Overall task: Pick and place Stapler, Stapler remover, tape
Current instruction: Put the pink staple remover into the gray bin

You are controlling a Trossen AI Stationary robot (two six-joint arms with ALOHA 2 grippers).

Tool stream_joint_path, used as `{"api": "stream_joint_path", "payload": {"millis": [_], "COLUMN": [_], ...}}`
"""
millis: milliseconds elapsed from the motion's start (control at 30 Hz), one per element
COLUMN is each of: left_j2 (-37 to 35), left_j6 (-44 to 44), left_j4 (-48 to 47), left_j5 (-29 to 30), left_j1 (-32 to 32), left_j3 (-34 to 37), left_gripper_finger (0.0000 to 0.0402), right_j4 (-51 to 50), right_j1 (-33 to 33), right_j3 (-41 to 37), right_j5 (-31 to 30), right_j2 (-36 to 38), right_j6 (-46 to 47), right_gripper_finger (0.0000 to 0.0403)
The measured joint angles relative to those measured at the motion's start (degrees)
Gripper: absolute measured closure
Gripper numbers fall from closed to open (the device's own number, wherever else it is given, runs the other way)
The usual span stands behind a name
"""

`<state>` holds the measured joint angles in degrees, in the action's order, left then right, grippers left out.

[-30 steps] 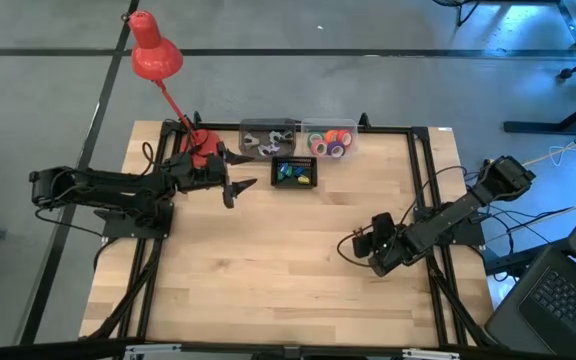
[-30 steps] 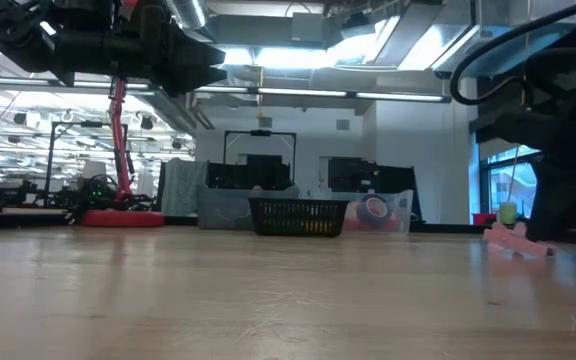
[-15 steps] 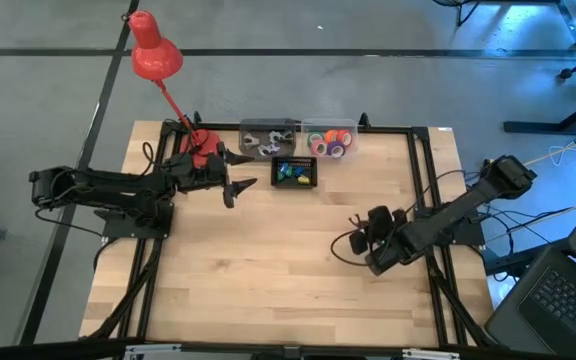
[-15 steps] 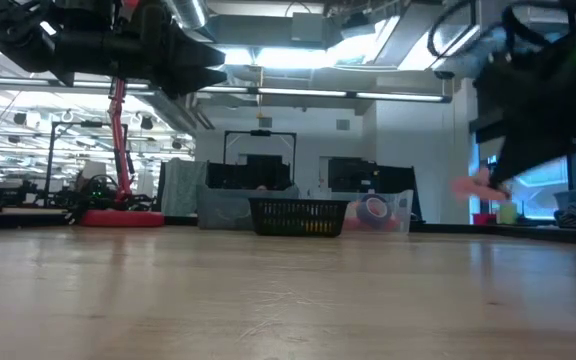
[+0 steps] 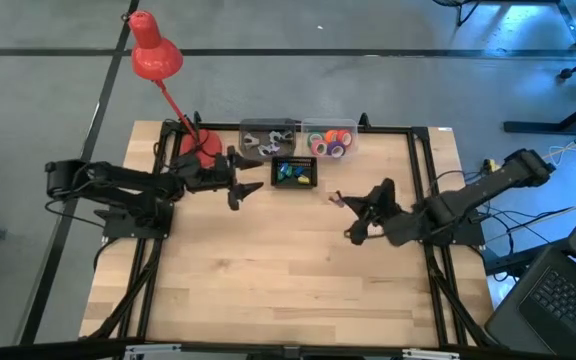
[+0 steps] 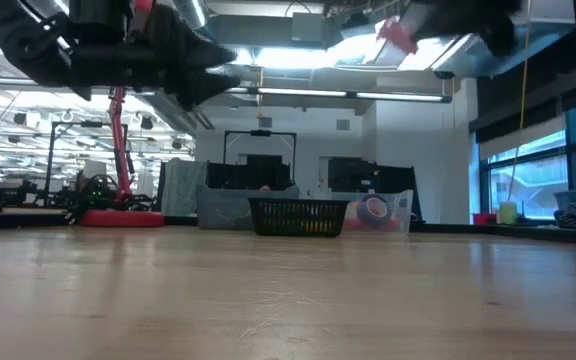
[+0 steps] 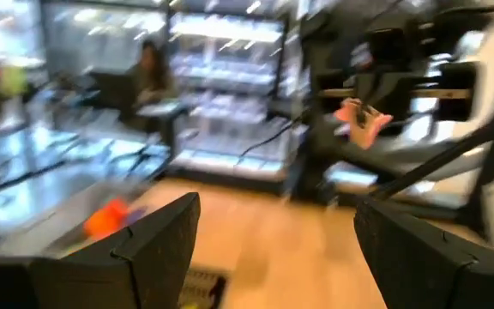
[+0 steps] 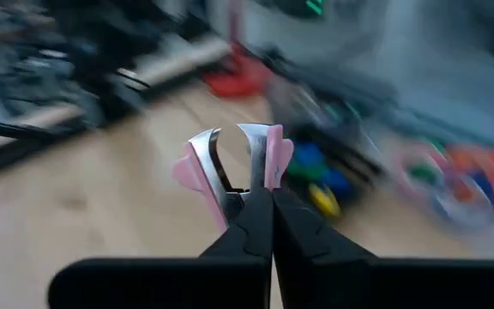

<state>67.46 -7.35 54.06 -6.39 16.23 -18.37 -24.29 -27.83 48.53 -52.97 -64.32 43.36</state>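
Basket before two bins, tape in right bin, lamp at table's back-left.

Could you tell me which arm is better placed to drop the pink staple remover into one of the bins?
The right: the right gripper is shut on the pink staple remover, aloft near the bins. The left gripper is open, empty.

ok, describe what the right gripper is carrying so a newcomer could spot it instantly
Start at the red desk lamp at the table's back edge, then go to the right arm above the table's middle right. Its shut right gripper pinches a stapler remover: pink grips, silver claw jaws, the only pink thing held in the air.
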Motion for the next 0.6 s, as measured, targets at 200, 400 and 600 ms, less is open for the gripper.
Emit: {"api": "stream_joint_path", "payload": {"millis": [200,400,600], "left_j2": [9.17,16.78,22.37], "left_j6": [-1.94,2.01,7.4], "left_j4": [18.8,20.77,20.66], "left_j5": [-6.1,-7.87,-7.91], "left_j1": [-1.95,-5.73,-8.31], "left_j3": [-0.88,-7.96,-13.67], "left_gripper_finger": [0.0103,0.0103,0.0103], "right_j4": [20.69,29.35,33.87], "right_j1": [3.65,9.95,14.41], "right_j3": [0.0,-0.09,-0.09], "right_j5": [8.36,15.87,25.17], "right_j2": [1.12,-0.75,-3.32], "right_j6": [-24.51,-32.44,-34.84], "right_gripper_finger": [0.0403,0.0403,0.0403]}}
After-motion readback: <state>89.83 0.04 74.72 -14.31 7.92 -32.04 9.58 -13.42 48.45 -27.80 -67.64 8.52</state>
